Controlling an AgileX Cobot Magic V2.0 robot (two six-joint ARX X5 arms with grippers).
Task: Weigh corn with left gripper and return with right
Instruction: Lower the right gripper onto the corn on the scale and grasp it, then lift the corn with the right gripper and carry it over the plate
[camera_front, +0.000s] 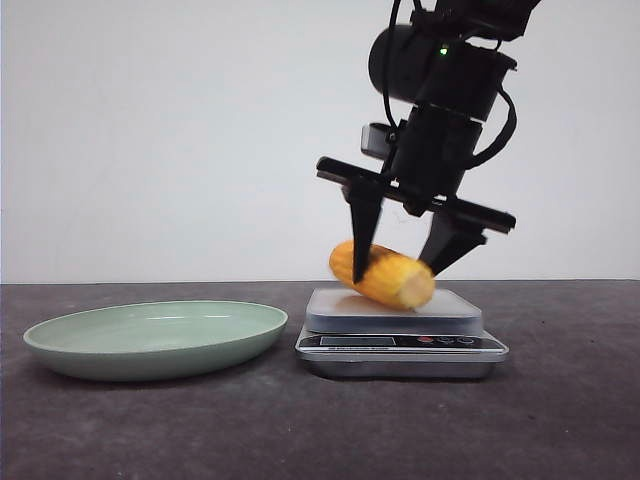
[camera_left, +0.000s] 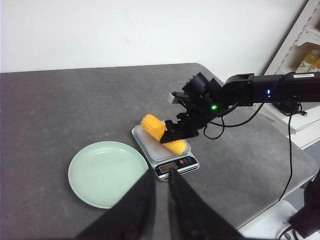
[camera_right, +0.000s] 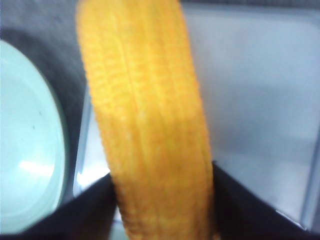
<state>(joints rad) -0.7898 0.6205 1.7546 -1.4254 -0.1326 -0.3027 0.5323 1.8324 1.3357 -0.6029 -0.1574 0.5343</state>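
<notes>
- Short yellow-orange corn cob (camera_front: 385, 277) pinched between the two thin black fingers of the right gripper (camera_front: 396, 270).
- Cob tilted over the grey platform of the silver kitchen scale (camera_front: 400, 345); lower end at the platform, contact unclear.
- Left gripper (camera_left: 161, 175) pulled back from the scale, fingers nearly pressed together, holding nothing.
- Pale green round plate (camera_front: 155, 350) just beside the scale on the dark grey table (camera_front: 560, 420).
</notes>
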